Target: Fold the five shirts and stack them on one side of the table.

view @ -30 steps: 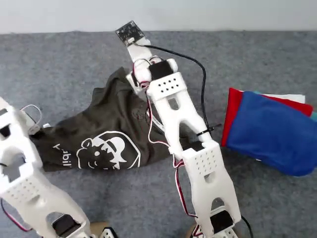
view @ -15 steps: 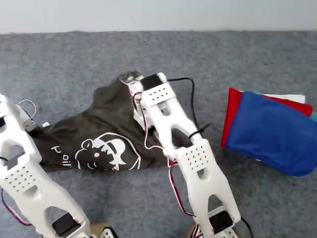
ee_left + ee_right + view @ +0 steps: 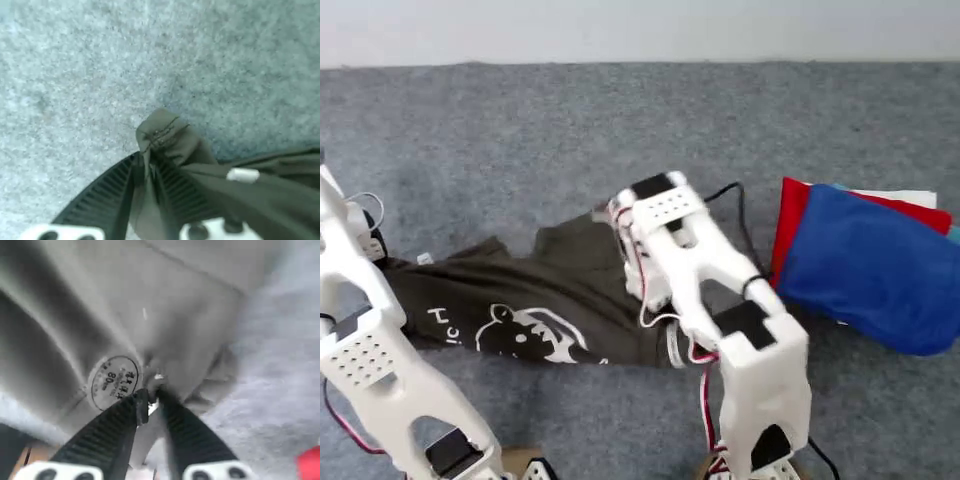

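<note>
Blue-and-red shirt stack [image 3: 860, 270] near dark shirt [image 3: 520, 290], right arm [image 3: 720, 290] between.

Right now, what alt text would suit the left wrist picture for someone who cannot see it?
The left pincer, its two black ribbed fingers shut, pinches a bunched corner of a dark shirt over the grey table.

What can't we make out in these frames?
High view: the right arm covers the dark shirt's right end.
High view: the folded stack runs off the frame edge; shirt count unclear.
Right wrist view: the right gripper pinches cloth; its jaws hide how much.
Left wrist view: the left gripper holds bunched cloth; which corner is cut off.
</note>
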Controlling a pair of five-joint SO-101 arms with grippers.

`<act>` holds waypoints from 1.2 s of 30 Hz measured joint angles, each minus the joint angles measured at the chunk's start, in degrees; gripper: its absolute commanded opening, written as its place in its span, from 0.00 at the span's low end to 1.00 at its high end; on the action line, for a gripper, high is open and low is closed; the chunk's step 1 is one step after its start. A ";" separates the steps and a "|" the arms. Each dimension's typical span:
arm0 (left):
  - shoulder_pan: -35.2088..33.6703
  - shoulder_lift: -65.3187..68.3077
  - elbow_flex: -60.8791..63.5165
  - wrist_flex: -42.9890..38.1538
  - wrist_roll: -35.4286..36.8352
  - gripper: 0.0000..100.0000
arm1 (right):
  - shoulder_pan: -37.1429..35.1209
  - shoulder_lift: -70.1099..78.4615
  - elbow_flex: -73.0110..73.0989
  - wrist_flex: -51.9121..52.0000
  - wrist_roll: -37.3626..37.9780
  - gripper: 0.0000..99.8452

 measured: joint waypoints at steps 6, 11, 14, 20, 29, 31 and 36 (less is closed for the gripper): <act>0.00 0.44 -1.23 1.14 -0.26 0.01 | 0.44 -2.99 -10.81 0.79 -0.26 0.24; 0.00 0.53 -1.23 1.14 -0.44 0.01 | 0.62 -2.64 -24.18 0.62 -4.57 0.11; 0.97 0.53 -1.23 1.14 -0.53 0.01 | 0.44 2.37 -31.74 -2.46 -10.64 0.19; 2.02 0.53 -1.23 1.14 -0.62 0.01 | -1.49 19.52 -47.21 -3.43 -19.87 0.26; 2.02 0.53 -1.23 1.14 -0.62 0.01 | -2.29 44.75 -70.77 -4.48 -21.80 0.22; 2.02 0.53 -1.23 1.14 -0.62 0.01 | -2.37 48.09 -73.58 -5.80 -21.80 0.22; 2.02 0.53 -1.23 1.14 -0.62 0.01 | -2.37 50.55 -75.08 -9.76 -21.80 0.22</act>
